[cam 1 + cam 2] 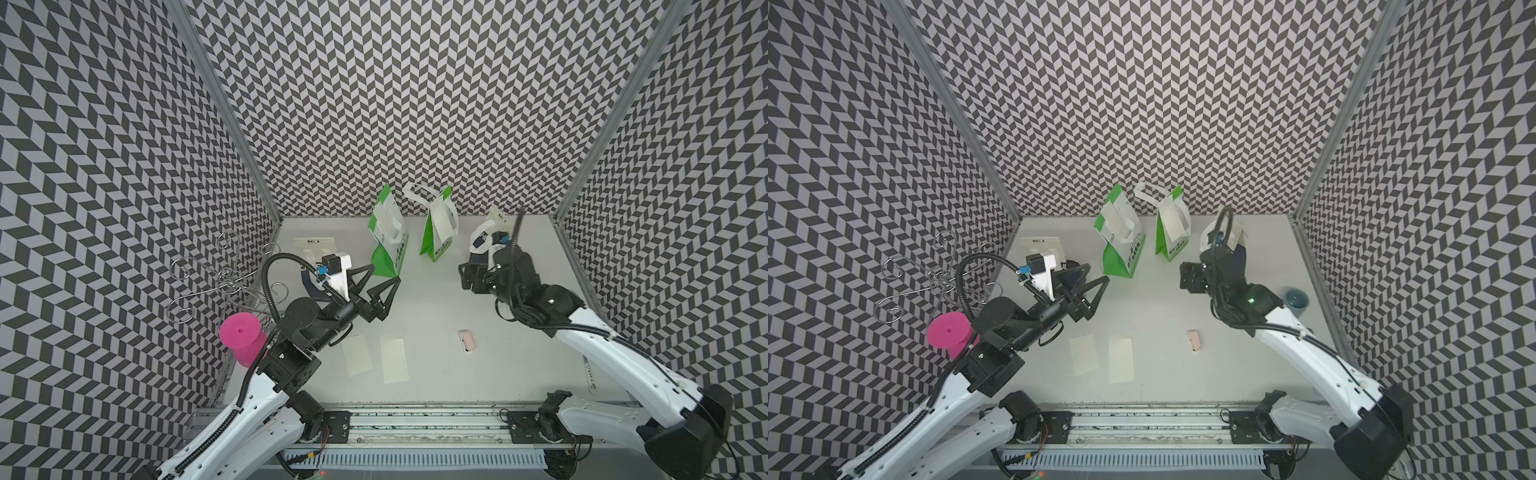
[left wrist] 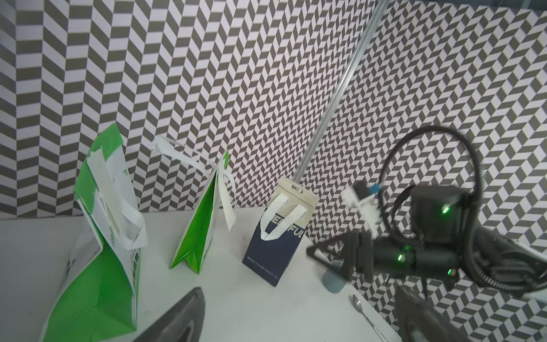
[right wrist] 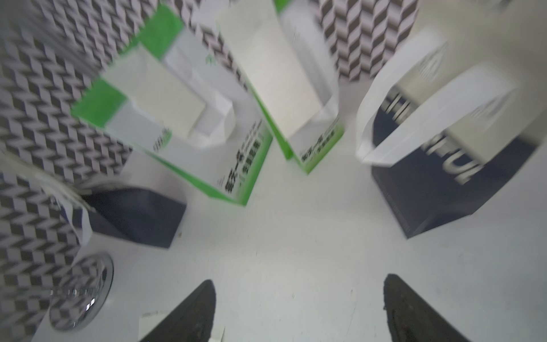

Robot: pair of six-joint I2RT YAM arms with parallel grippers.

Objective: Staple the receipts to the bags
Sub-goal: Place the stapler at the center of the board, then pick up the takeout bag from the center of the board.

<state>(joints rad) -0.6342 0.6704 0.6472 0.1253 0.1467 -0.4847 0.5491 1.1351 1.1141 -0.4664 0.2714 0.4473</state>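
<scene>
Two green-and-white bags (image 1: 388, 249) (image 1: 436, 235) stand at the back, each with a receipt (image 3: 165, 97) (image 3: 266, 74) against its front. One navy bag (image 2: 272, 251) stands at the right, beyond my right arm. Another navy bag (image 3: 133, 216) is at the left, mostly hidden by my left wrist in both top views. Two more receipts (image 1: 357, 354) (image 1: 395, 360) lie flat near the front. A small pink stapler (image 1: 466, 340) lies on the table right of them. My left gripper (image 1: 385, 272) is open beside the left green bag. My right gripper (image 3: 299, 311) is open over bare table, holding nothing.
A pink cup (image 1: 241, 336) and a wire stand (image 1: 216, 278) sit at the left edge. A blue-grey cup (image 1: 1296, 301) and a spoon (image 2: 364, 314) lie by the right wall. Patterned walls close in three sides.
</scene>
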